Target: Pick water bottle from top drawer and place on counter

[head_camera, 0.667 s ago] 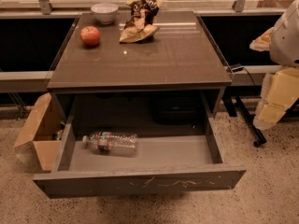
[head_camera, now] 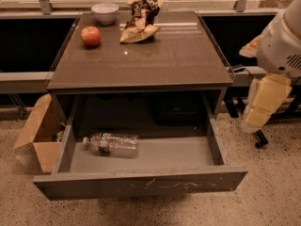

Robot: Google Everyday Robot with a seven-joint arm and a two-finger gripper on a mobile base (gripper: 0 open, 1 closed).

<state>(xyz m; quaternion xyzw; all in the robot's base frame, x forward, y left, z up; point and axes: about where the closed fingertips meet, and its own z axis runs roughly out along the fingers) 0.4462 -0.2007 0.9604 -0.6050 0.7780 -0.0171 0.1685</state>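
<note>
The water bottle [head_camera: 112, 143] is clear with a white cap and a coloured label band. It lies on its side in the left part of the open top drawer [head_camera: 141, 186], cap pointing left. The counter [head_camera: 155, 60] is the glossy dark top of the cabinet above the drawer. My gripper [head_camera: 257, 117] hangs on the pale arm at the right edge of the view, beside the cabinet's right side. It is level with the drawer opening, well apart from the bottle, and holds nothing that I can see.
On the counter's back part sit a red apple [head_camera: 91, 36], a white bowl [head_camera: 105, 12] and a crumpled snack bag [head_camera: 140, 20]. An open brown cardboard box [head_camera: 38, 133] stands on the floor to the left of the drawer. Chair casters [head_camera: 258, 144] are on the floor at the right.
My arm at the right has shifted slightly left, toward the cabinet. The bottle and the drawer have not moved.
</note>
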